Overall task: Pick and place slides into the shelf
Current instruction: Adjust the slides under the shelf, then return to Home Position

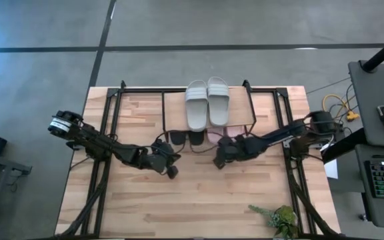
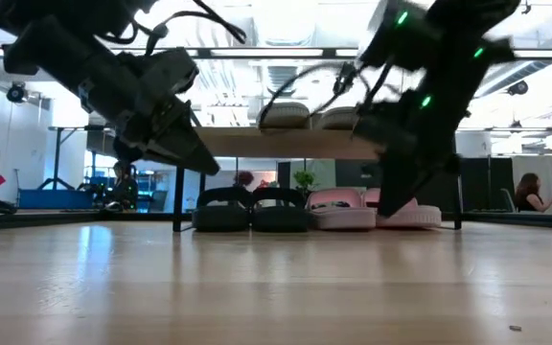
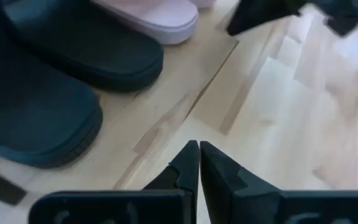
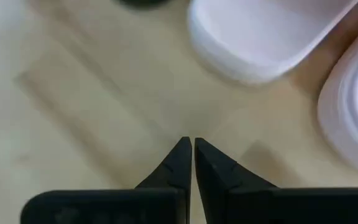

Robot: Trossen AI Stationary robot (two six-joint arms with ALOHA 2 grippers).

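Basically we're lifting both empty grippers, left (image 1: 172,172) and right (image 1: 219,162), pinched together, clear of black (image 2: 252,209) and pink rubber slides (image 2: 372,210) under the wooden shelf (image 2: 286,144).

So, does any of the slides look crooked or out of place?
Nothing stands out. The pale pair lies side by side on the shelf top; the black pair and the pink pair stand in a row beneath it.

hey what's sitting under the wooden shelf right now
Under the shelf, on the table, a row of four slides: the black pair beside the pink pair. The right gripper covers part of the pink pair; the plank hides their far ends from above.
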